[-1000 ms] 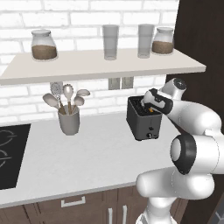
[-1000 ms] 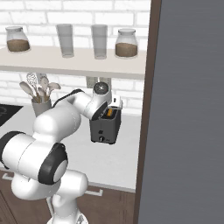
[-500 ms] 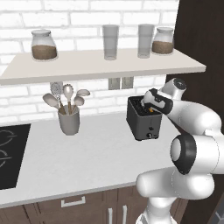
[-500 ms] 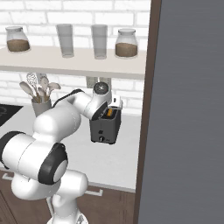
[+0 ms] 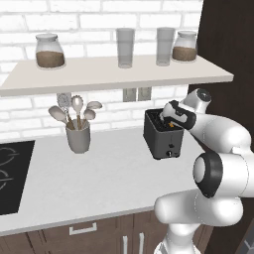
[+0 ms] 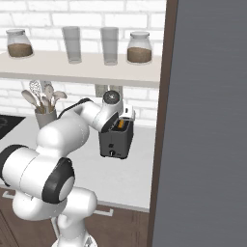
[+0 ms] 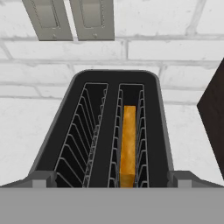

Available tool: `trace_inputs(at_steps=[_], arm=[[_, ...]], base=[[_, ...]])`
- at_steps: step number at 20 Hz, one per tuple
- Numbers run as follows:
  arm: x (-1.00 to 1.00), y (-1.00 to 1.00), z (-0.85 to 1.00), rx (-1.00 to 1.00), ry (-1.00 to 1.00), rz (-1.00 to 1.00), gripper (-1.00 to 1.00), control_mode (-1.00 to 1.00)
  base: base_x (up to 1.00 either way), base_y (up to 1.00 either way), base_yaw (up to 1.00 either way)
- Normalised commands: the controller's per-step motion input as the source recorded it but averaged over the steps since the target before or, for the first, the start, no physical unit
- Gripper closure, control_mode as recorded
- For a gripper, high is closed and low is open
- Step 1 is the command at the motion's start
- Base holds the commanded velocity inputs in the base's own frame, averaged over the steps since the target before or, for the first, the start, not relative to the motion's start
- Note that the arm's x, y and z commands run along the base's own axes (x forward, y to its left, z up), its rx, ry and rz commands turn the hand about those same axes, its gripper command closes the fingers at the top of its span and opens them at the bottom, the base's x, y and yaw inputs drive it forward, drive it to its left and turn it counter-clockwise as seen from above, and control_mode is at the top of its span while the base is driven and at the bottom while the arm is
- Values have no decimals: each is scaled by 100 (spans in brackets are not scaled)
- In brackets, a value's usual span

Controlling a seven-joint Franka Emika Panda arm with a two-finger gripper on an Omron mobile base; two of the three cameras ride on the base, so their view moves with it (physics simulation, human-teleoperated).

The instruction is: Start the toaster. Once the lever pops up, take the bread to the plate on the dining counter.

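The white Franka arm rises from the near edge of the pale worktop (image 5: 99,178) and bends back toward the brick wall, its gripper (image 5: 168,115) poised directly over the dark toaster (image 5: 162,141), which stands on the worktop near its right end, beside a tall dark panel (image 6: 207,120). From the hand camera, looking straight down into the toaster (image 7: 114,131), two wire-lined slots run side by side; the bread (image 7: 128,144) stands on edge in the right-hand slot, its golden-tan top just below the rim, while the left-hand slot holds nothing. From the right base camera the bread (image 6: 120,124) shows as a small orange edge at the top of the toaster (image 6: 116,141), just under the wrist. The fingers are spread, as can be told from the hand view. To the left on the worktop, well apart from the toaster, sits a grey utensil cup (image 5: 78,139) holding spoons and a whisk, and a black hob (image 5: 12,173) lies at the far left. Behind the toaster, two wall switches (image 7: 70,19) are set in the brick. Above them, a shelf (image 5: 114,74) carries two jars (image 5: 49,51) and two glass tumblers (image 5: 125,47).
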Motion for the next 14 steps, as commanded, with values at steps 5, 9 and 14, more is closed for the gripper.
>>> trace_inputs(at_steps=[5, 9, 14], arm=[[0, 0, 0, 0, 0, 0, -100, -100], [0, 0, 0, 0, 0, 0, -100, -100], [0, 0, 0, 0, 0, 0, -100, -100]], base=[[0, 0, 0], [0, 0, 0], [0, 0, 0]])
